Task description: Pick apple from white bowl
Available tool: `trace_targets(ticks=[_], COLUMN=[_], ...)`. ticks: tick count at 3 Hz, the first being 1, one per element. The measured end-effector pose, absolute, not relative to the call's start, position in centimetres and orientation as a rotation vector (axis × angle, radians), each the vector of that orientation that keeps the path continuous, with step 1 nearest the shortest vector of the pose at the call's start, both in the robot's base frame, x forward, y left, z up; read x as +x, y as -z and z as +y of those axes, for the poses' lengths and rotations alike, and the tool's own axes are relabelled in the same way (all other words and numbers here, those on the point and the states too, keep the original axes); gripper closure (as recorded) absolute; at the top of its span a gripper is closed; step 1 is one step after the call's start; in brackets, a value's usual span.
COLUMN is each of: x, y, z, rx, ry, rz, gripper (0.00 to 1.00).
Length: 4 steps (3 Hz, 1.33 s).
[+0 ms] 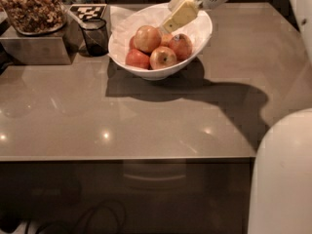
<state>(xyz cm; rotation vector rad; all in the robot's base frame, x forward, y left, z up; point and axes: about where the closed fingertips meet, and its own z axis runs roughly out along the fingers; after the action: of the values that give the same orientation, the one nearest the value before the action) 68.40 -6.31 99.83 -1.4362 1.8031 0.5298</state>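
The white bowl (195, 45) stands at the back middle of the grey-brown counter, lined with crinkled white paper. It holds several apples. The apple (147, 38), the largest, pale yellow-orange with red streaks, lies on top at the left. A deep-red apple (138, 58) lies in front of it at the left, a smaller yellow-red apple (163, 57) showing its stem dimple lies in front, and a reddish apple (181, 46) lies at the right. My gripper (180, 15), pale yellow on a white arm, hangs over the bowl's back rim, above and right of the apple, not touching it.
A small dark see-through cup (95, 35) stands just left of the bowl. Behind it lies a checkered tag (87, 11). A metal box (36, 48) with a glass dish of brown snacks (31, 6) is at the far left. My white body (282, 179) fills the lower right.
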Motion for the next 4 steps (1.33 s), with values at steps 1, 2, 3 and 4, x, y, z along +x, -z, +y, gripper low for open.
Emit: trace_targets(ticks=[1,2,3,4], x=[69.7,70.6,71.3,71.7], y=[-98.9,-98.4,-97.9,-97.5], z=[-3.8,-2.4,-1.6,-0.8], rx=[-1.479,-1.489,-1.492,-1.490], ry=[-0.584,-0.619,-0.640,-0.665], rz=[1.783,1.775,1.775,1.776], gripper=[0.32,0.30,0.30,0.30])
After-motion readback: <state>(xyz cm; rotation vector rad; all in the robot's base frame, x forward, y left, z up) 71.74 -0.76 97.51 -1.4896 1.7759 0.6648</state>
